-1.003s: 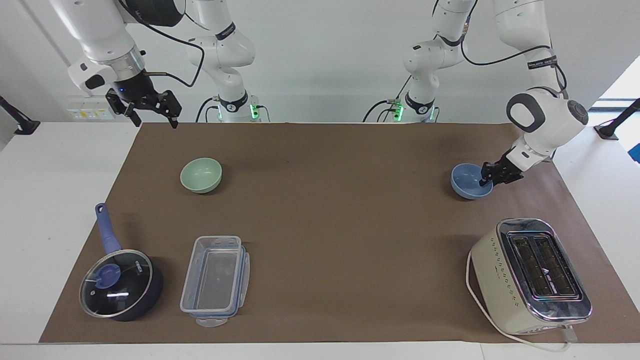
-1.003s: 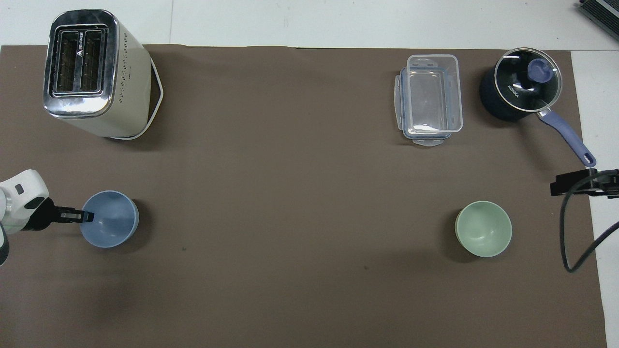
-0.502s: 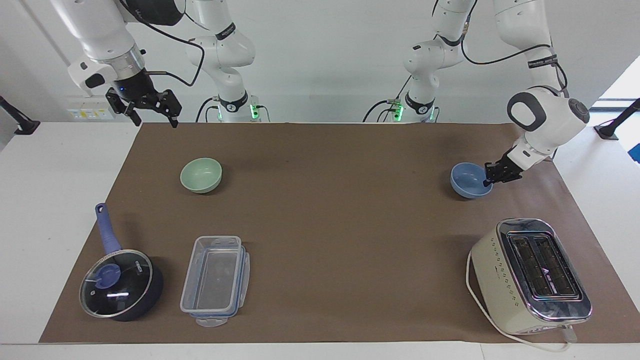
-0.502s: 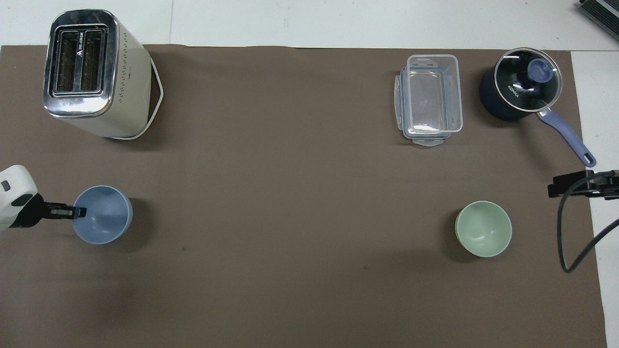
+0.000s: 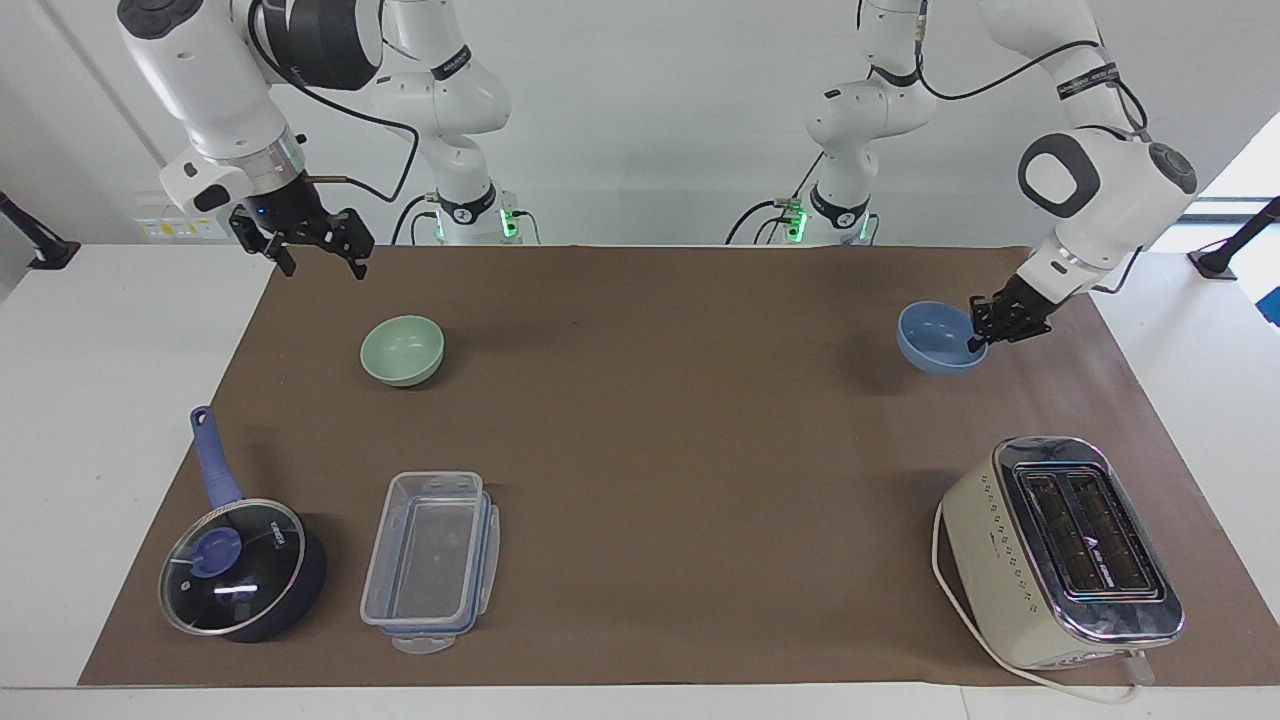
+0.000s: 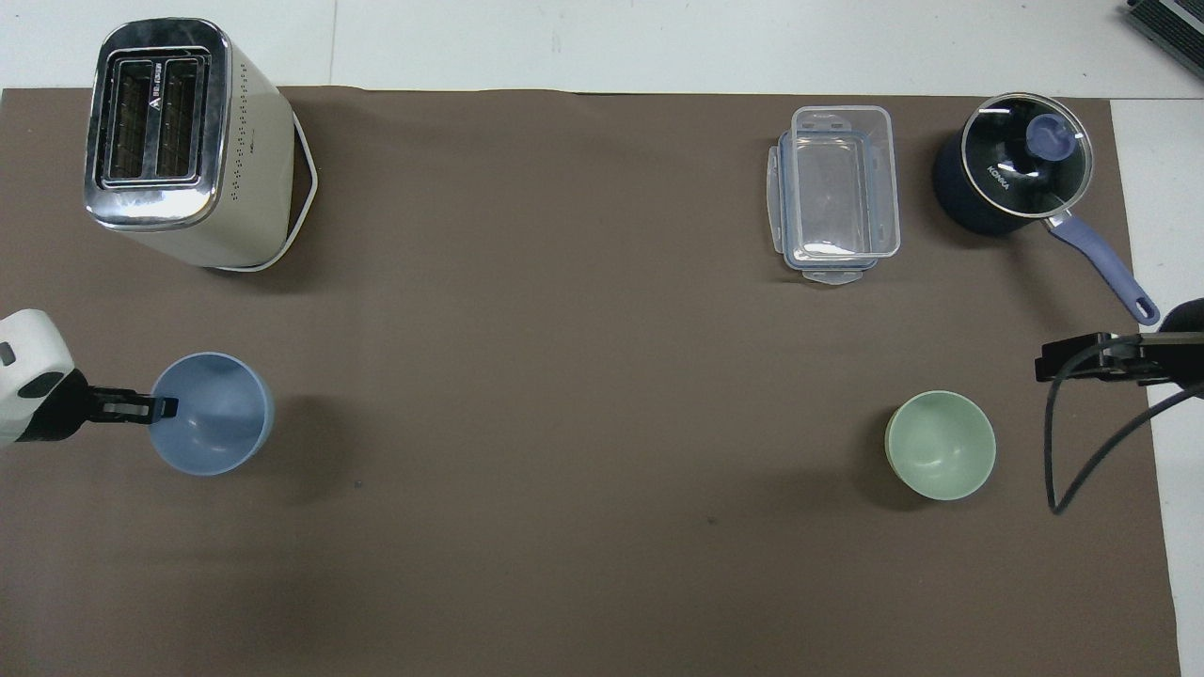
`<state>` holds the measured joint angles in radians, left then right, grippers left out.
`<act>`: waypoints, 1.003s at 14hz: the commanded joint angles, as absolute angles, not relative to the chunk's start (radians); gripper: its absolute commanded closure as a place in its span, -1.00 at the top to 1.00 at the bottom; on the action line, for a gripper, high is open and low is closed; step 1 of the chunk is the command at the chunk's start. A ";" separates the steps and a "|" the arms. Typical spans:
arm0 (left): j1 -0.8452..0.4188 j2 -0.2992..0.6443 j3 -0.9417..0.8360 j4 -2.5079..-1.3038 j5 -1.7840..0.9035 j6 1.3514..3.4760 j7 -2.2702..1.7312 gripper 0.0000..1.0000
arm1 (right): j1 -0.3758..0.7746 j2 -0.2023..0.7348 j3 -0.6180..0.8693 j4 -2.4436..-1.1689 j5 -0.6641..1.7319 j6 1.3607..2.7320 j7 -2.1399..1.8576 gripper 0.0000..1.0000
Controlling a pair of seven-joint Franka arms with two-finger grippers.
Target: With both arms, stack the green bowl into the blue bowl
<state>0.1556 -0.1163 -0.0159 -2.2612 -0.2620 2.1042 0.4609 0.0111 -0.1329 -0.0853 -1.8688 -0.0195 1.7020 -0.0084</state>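
Note:
The periwinkle-blue bowl (image 5: 935, 335) (image 6: 212, 414) hangs a little above the brown mat at the left arm's end of the table, its shadow on the mat below it. My left gripper (image 5: 985, 335) (image 6: 162, 408) is shut on the bowl's rim, one finger inside and one outside. The pale green bowl (image 5: 402, 350) (image 6: 941, 445) sits upright on the mat toward the right arm's end, with nothing touching it. My right gripper (image 5: 323, 262) (image 6: 1082, 360) hangs open and empty in the air over the mat's edge, apart from the green bowl.
A cream toaster (image 5: 1060, 550) stands farther from the robots than the blue bowl. A clear plastic container (image 5: 430, 560) and a dark blue saucepan with a glass lid (image 5: 240, 570) lie farther from the robots than the green bowl.
My left gripper has raised the blue bowl off the mat. My right gripper has shifted a little toward the green bowl, still open.

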 commanded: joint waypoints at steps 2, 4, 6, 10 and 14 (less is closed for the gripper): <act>-0.045 -0.130 -0.009 -2.276 -0.272 2.124 0.205 -1.00 | 0.000 -0.147 -0.081 -2.035 -0.005 1.869 -0.057 1.00; -0.157 -0.114 -0.009 -2.276 -0.270 2.170 0.048 -1.00 | -0.009 -0.144 -0.083 -2.109 -0.005 1.951 -0.101 1.00; -0.271 -0.095 -0.009 -2.276 -0.271 2.230 -0.093 -1.00 | -0.049 -0.135 -0.083 -2.184 -0.005 2.038 -0.168 1.00; -0.466 -0.043 -0.009 -2.275 -0.270 2.362 -0.312 -1.00 | -0.100 -0.144 -0.083 -2.334 -0.003 2.184 -0.282 1.00; -0.595 0.040 -0.011 -2.266 -0.270 2.491 -0.451 -1.00 | -0.129 -0.138 -0.084 -2.423 0.017 2.267 -0.334 1.00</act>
